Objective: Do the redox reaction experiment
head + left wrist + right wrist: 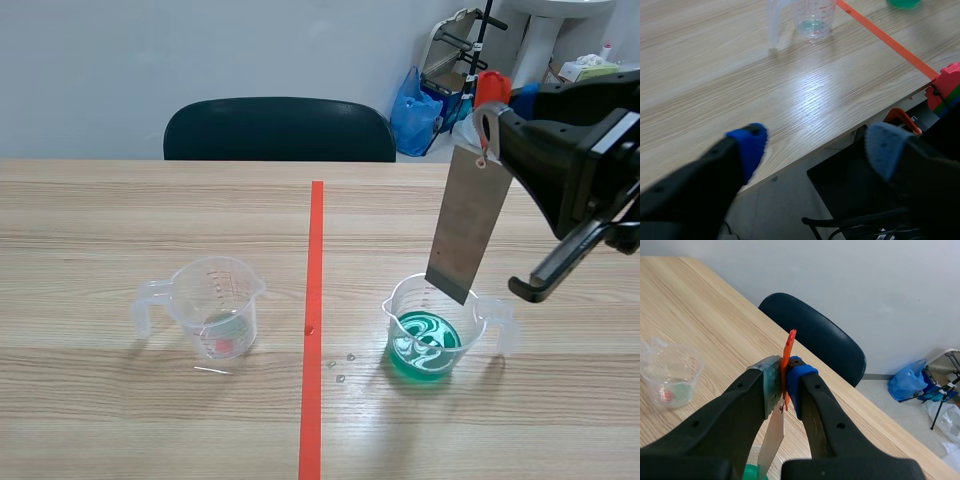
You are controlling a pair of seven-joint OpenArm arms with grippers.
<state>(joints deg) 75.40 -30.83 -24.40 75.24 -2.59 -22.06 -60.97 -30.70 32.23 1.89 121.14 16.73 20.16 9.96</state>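
So, the grey metal strip [466, 222] is hanging upright from the right gripper [785, 377], which is pinching its top end along with an orange-red tag [788, 347]; the strip's lower tip is sitting right at the rim of the green-liquid cup [395, 305], though I can't tell if it's touching; the other clear cup [215, 305] is standing well apart across the tape line [314, 320], almost empty; the left gripper [815, 147] is hovering over the table [715, 75] edge, fingers spread wide, gripping nothing.
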